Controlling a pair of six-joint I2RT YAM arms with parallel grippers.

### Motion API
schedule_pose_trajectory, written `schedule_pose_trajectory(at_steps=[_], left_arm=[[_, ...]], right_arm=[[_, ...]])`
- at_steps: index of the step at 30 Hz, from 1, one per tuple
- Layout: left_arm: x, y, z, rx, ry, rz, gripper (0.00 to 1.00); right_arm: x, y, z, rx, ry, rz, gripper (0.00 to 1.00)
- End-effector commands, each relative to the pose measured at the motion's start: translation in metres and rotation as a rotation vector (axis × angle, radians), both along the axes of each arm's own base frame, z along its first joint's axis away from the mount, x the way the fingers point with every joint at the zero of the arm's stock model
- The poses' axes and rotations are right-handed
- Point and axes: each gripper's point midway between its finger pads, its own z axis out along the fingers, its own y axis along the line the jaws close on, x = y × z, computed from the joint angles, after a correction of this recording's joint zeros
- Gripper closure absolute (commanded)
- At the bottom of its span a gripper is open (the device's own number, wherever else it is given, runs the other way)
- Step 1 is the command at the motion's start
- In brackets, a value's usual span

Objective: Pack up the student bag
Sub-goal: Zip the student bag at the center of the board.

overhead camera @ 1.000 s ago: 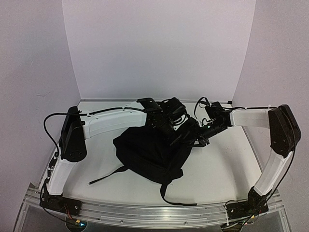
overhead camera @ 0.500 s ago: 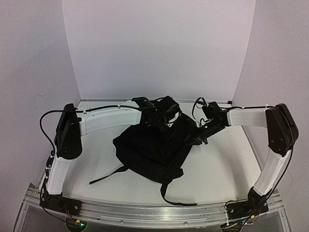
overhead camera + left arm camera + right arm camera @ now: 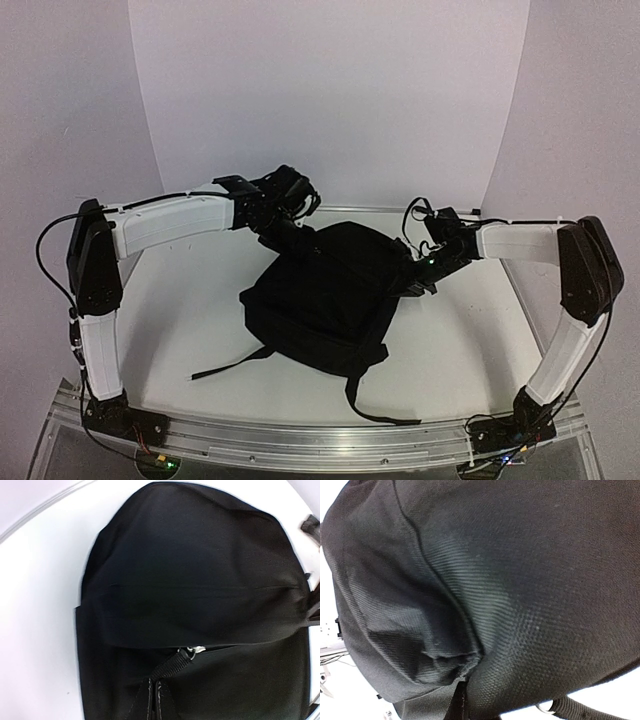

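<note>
Student bag: black fabric, slumped on white table, centre of overhead frame. Outer shell unbroken in every view; interior hidden, contents impossible to tell. Shoulder straps trailing toward lower edge of frame. Left gripper at bag's upper-left rim, pressed together on webbing tab beside a small metal ring. Right gripper at bag's right edge, pinching a fold of its fabric.
</note>
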Motion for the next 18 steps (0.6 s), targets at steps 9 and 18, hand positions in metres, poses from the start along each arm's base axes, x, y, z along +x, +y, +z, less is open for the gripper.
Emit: schedule_pose_trajectory(at_steps=[9,18], left_arm=[[0.022,0.034,0.034,-0.219,-0.014,0.055,1.00],[0.008,0.003,0.048,-0.379,0.040,-0.062,1.00]], right_arm=[[0.008,-0.058,0.006,-0.198,-0.116,-0.002,0.89],[0.019,-0.027,0.124,-0.024,-0.421,0.152,0.32]])
